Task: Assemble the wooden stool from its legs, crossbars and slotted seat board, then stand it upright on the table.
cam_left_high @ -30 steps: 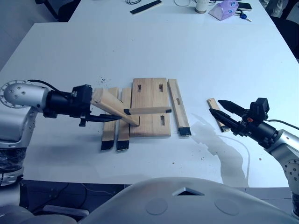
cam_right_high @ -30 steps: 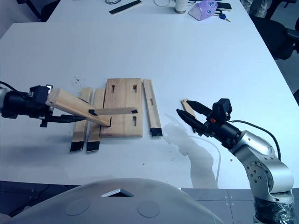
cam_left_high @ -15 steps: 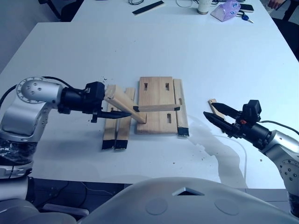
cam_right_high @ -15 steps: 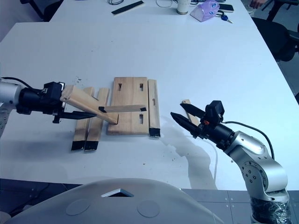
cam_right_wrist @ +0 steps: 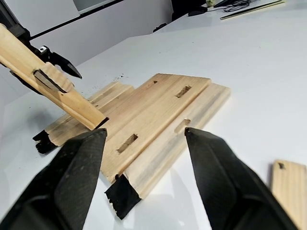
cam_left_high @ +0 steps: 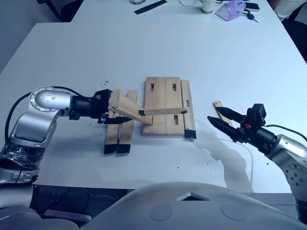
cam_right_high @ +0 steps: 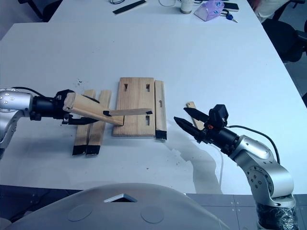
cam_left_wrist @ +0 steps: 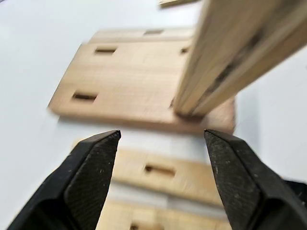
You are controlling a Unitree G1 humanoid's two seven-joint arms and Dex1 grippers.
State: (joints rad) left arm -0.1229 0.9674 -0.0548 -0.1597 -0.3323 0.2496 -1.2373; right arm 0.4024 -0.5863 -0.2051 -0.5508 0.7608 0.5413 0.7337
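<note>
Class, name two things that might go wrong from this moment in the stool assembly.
1. The leg at the left gripper sits outside its spread fingertips, so it may slip.
2. The crossbar on it hangs over the seat board; a swing may shove the loose board.

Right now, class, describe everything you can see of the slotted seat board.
The seat board is a pale wooden rectangle lying flat on the white table, with four rectangular slots, two near each short end. One leg lies against its right edge. A raised leg with a crossbar ends over its near left corner; contact is unclear.
</note>
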